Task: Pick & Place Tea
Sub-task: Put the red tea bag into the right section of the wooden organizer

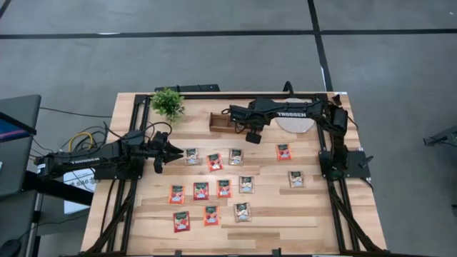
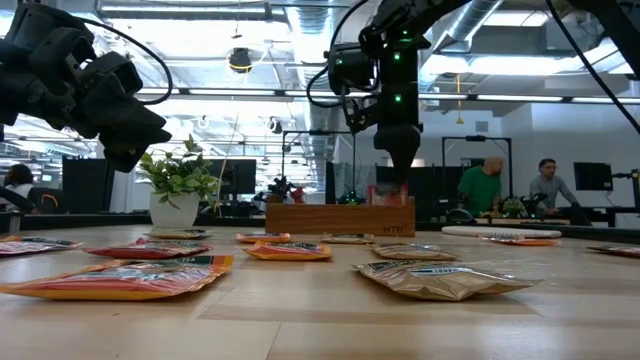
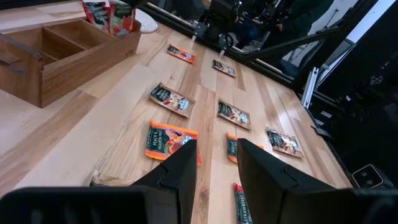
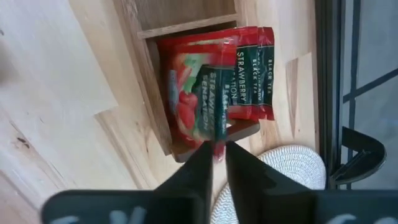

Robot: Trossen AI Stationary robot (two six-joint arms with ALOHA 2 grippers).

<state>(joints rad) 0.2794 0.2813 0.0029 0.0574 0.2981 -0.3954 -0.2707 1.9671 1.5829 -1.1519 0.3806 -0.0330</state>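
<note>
Probably a robotics lab or open workshop: people (image 2: 488, 186) stand at benches behind the table (image 2: 320, 310), among monitors (image 2: 592, 176), under bright ceiling lights (image 2: 215, 45).

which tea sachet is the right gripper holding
The red strawberry sachet pinched on edge in the right gripper, over the wooden tray's end compartment; the other loose sachets lie flat on the table.

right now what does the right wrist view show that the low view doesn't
Only the right wrist view shows the print on the red sachets in the tray's end compartment, one pinched in the right gripper, and the pale round disc beside it. Only the low view shows the potted plant, the sachets on the table, the raised left gripper and people behind. Both show the wooden tray and the right gripper.
</note>
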